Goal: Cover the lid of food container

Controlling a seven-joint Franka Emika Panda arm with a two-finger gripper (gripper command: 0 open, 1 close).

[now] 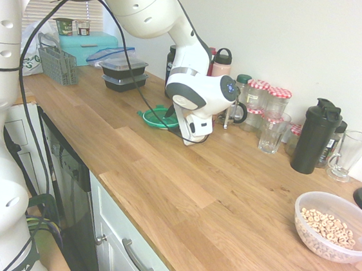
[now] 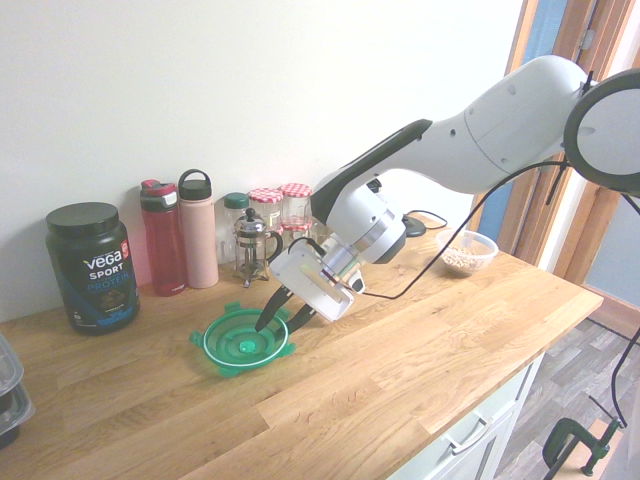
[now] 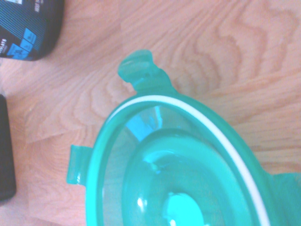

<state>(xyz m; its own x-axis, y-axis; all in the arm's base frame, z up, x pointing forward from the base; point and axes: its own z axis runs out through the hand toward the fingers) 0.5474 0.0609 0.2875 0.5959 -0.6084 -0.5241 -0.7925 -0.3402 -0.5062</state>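
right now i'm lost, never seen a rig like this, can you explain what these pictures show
The white machine is a one-armed robot ending in a two-finger hand. Two pictures come from room cameras on opposite sides; the third, a close-up, comes from the arm's wrist.

On the wooden counter lies a round green lid with snap tabs. A clear bowl of small tan rings sits uncovered, well away from it. Bottles, jars and a coffee press stand along the wall.

The hand's fingers are apart at the lid's edge, and nothing looks lifted.
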